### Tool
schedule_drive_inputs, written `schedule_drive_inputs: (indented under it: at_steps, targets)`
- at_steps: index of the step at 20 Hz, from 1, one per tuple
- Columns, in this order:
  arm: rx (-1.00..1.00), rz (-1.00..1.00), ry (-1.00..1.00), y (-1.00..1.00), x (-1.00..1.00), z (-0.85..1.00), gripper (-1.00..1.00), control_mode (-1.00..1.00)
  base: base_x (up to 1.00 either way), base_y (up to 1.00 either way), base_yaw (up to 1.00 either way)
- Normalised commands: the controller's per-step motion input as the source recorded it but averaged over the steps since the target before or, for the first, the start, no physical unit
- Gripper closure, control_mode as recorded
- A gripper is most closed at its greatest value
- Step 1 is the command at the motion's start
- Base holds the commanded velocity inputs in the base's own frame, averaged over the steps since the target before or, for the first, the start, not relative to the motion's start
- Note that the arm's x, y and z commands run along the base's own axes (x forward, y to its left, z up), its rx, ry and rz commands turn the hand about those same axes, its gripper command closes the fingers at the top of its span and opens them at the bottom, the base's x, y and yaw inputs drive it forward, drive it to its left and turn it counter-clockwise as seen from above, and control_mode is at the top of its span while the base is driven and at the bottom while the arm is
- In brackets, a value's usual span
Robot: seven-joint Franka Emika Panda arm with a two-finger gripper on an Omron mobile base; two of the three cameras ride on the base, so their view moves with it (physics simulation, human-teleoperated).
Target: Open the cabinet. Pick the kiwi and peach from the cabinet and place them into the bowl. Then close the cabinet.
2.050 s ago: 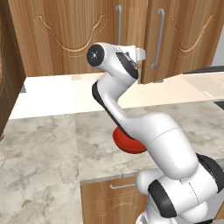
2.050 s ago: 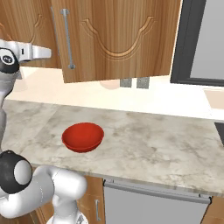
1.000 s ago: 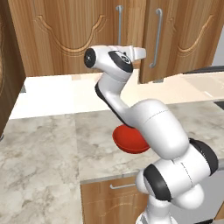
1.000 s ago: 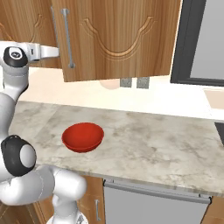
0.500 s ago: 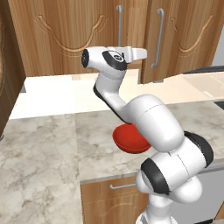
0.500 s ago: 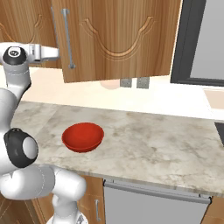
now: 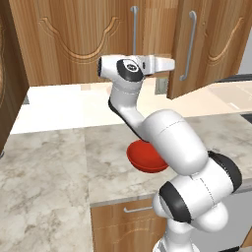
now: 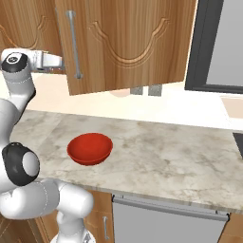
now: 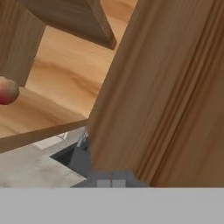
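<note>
The wooden cabinet hangs over the counter, and its right door stands ajar. My gripper is raised to the level of the doors with its fingers shut on nothing. It points at the open edge of that door, next to its silver handle. In the hand view the door's edge is very close ahead. The peach lies on the shelf inside, at the far left. The red bowl sits on the counter, partly behind my arm. The kiwi is out of view.
A marble counter runs below the cabinet, with a pale wall and outlets behind it. A dark appliance hangs at the right. A small drawer unit with a horizontal handle sits under the counter. A tall wooden panel stands at the left.
My hand has swung to the right, up to the right door's open edge. That door now stands a little further ajar. The bowl has stayed where it was.
</note>
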Motion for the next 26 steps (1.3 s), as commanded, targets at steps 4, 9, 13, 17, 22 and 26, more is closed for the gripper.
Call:
schedule_drive_inputs:
  at_steps: [4,9,13,17,22,26]
  targets:
    - [0.00,-0.16,0.00,-0.71,-1.00,0.03,1.00,-1.00,0.00,0.00,0.00]
    - [0.00,-0.13,0.00,-0.60,-0.84,0.06,1.00,-1.00,0.00,0.00,0.00]
    - [0.00,-0.09,0.00,-0.51,-0.61,0.00,1.00,-1.00,0.00,0.00,0.00]
    - [0.00,-0.06,0.00,-0.47,-0.49,0.00,1.00,-1.00,0.00,0.00,0.00]
    - [0.00,-0.05,0.00,-0.45,-0.49,0.00,1.00,-1.00,0.00,0.00,0.00]
    - [0.00,-0.01,-0.01,-0.33,-0.29,0.00,1.00,-1.00,0.00,0.00,0.00]
